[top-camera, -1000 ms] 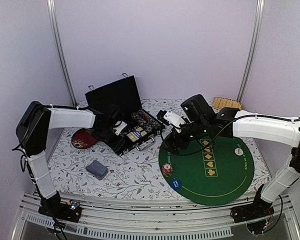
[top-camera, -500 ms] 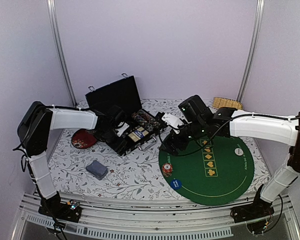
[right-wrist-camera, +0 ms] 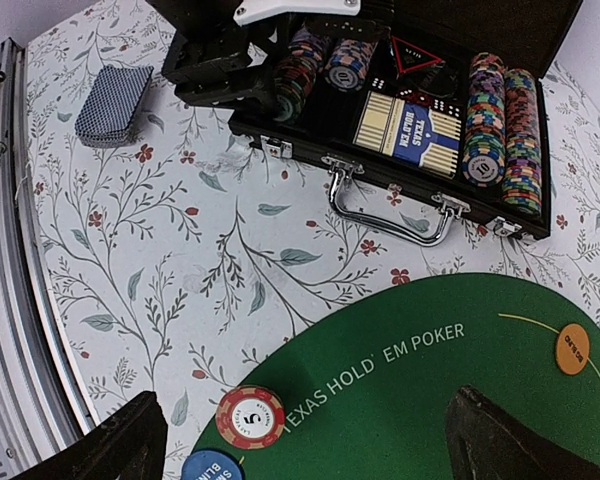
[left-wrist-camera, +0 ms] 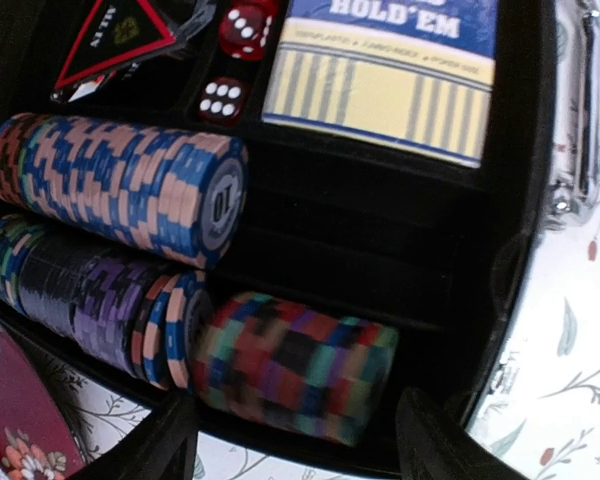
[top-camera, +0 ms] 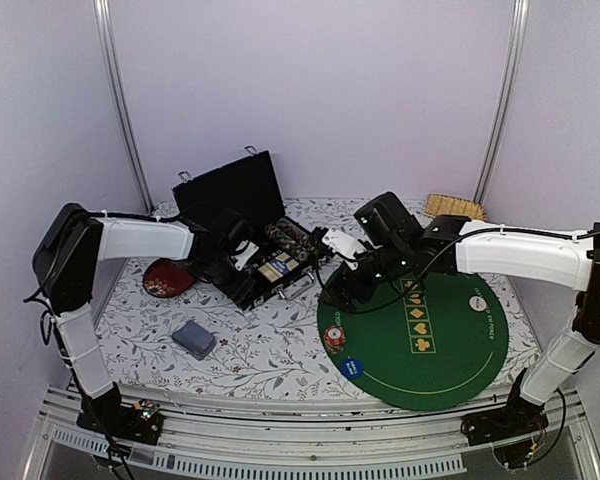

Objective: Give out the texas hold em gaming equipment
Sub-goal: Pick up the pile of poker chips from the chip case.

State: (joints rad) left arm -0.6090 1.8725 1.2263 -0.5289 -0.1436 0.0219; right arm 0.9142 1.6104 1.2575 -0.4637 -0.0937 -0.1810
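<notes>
1. In the black case we see chip rolls lying on their sides, long axes parallel, beside a card box.
2. Left gripper is part open just above them, empty.
3. Right gripper is parted wide over the green mat.

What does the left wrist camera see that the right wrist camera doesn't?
Only the left wrist view: a corner of the dark-red dish. Only the right wrist view: the green poker mat with a red chip on it, and the grey-blue card deck. Both: the black case, its chip rolls and the Hold'em box.
</notes>
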